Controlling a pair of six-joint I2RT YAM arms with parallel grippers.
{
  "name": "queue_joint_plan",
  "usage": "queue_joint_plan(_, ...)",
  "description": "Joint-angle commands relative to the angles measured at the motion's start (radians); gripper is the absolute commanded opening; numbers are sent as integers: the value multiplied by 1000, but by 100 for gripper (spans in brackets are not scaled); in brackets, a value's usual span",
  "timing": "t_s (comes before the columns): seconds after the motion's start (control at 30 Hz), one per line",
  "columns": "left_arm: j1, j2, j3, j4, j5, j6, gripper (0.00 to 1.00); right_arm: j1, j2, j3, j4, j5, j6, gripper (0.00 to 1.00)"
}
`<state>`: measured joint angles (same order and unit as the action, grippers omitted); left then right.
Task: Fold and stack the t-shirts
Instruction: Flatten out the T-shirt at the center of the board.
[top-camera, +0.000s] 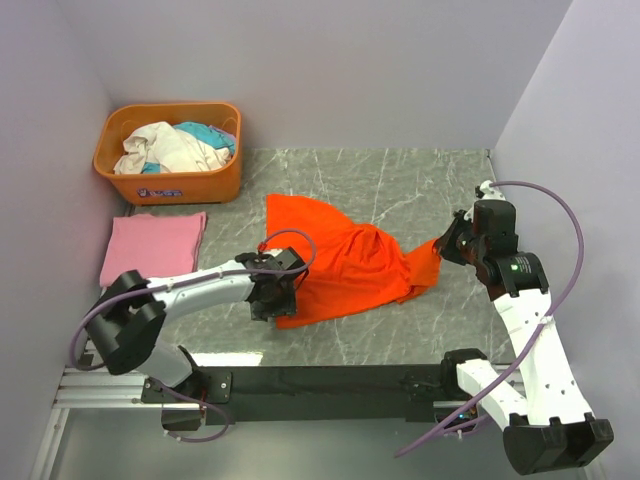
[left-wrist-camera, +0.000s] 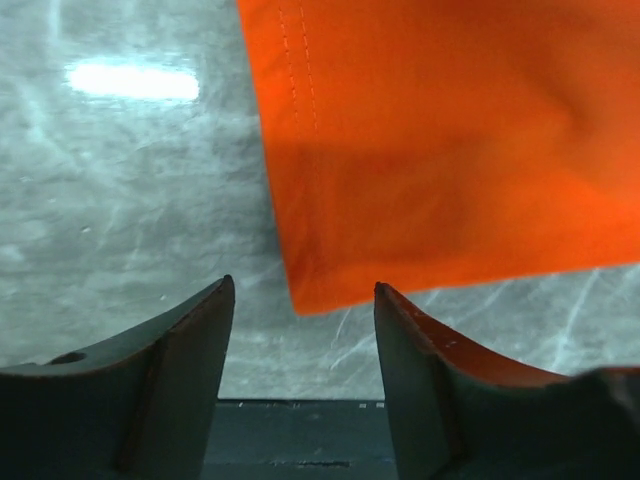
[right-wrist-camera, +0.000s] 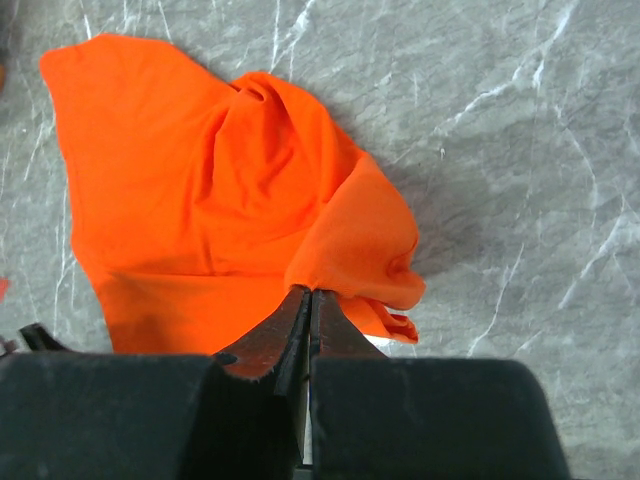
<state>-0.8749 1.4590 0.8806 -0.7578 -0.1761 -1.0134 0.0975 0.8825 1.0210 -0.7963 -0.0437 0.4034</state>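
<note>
The orange-red t-shirt (top-camera: 345, 262) lies crumpled on the grey marble table in the middle. My right gripper (top-camera: 445, 245) is shut on its right edge and lifts that part a little; in the right wrist view the shut tips (right-wrist-camera: 310, 293) pinch the cloth (right-wrist-camera: 200, 200). My left gripper (top-camera: 272, 300) is open and empty just off the shirt's near left corner; in the left wrist view that corner (left-wrist-camera: 300, 295) hangs between the spread fingers (left-wrist-camera: 190, 340), apart from them. The pink t-shirt (top-camera: 153, 246) lies folded flat at the left.
A rigid orange basket (top-camera: 170, 155) full of mixed clothes stands at the back left against the wall. Purple-grey walls close in the left, back and right. A black rail (top-camera: 330, 382) runs along the near table edge.
</note>
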Motion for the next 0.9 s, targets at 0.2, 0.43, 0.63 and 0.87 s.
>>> queue_joint_plan(0.2,-6,98,8,51,40,-7,53,-5,-13,-7,45,-2,-2,0)
queue_joint_plan(0.43,-6,141,11,41,55,-8,48,-5,-8,-16,48,10,2,0)
queue_joint_plan(0.63,-7,156,9,45,66,-7,31,-5,-4,-21,54,21,11,0)
queue_joint_plan(0.87,-9,118,8,28,38,-16,1,-5,3,-16,58,24,29,0)
